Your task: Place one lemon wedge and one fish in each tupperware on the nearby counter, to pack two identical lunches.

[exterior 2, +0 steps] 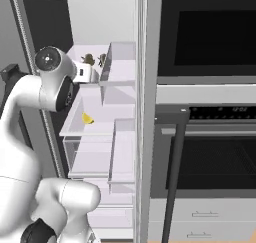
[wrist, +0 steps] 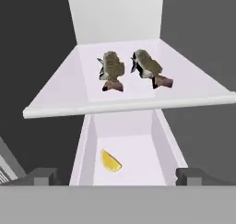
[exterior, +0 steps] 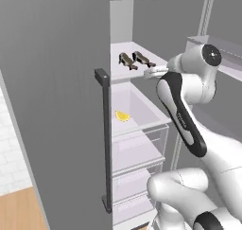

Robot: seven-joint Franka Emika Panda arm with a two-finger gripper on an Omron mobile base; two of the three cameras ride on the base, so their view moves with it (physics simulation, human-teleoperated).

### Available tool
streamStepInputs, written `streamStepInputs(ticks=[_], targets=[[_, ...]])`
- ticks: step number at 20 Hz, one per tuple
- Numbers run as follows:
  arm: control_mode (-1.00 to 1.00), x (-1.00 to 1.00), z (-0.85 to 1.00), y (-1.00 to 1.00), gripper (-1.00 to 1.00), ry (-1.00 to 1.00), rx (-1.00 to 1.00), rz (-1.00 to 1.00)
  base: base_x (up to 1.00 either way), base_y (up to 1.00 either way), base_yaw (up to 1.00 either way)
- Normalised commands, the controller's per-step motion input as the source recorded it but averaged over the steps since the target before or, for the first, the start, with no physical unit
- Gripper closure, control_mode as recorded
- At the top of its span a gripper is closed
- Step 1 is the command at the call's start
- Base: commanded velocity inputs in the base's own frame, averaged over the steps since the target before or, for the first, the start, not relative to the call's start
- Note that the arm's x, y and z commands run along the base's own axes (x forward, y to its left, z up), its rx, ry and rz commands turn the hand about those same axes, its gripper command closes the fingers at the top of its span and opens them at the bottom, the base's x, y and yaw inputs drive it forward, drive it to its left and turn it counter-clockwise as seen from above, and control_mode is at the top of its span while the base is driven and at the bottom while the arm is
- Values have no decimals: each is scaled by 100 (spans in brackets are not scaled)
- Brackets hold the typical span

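Two small brown fish (wrist: 112, 70) (wrist: 148, 67) lie side by side on a white fridge shelf (wrist: 60, 96); the base views show them too (exterior: 125, 60) (exterior 2: 89, 59). One yellow lemon wedge (wrist: 110, 161) (exterior: 123, 116) (exterior 2: 87, 118) rests in the open white drawer (wrist: 159, 147) under that shelf. My gripper (wrist: 117, 176) (exterior: 152, 73) hovers just in front of the shelf's front edge, facing in, open and holding nothing. The tupperware and the counter are out of view.
The open grey fridge door (exterior: 52, 106) with its dark bar handle (exterior: 105, 139) stands to the left. Door bins (exterior 2: 122, 62) and a built-in oven (exterior 2: 210, 152) sit to the right. More drawers (exterior: 137, 153) stack below the lemon's drawer.
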Motion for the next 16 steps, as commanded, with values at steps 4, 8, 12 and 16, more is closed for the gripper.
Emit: streamStepInputs(ticks=[4, 8, 12, 16], targets=[[-100, 74, 0, 39, -100, 37, 0, 0, 0, 0, 0], [-100, 42, -3, -5, -100, 10, 0, 0, 0, 0, 0], [-100, 96, -8, 0, -100, -2, 0, 0, 0, 0, 0], [-100, 100, -1, 2, -100, 0, 0, 1, 0, 0, 0]])
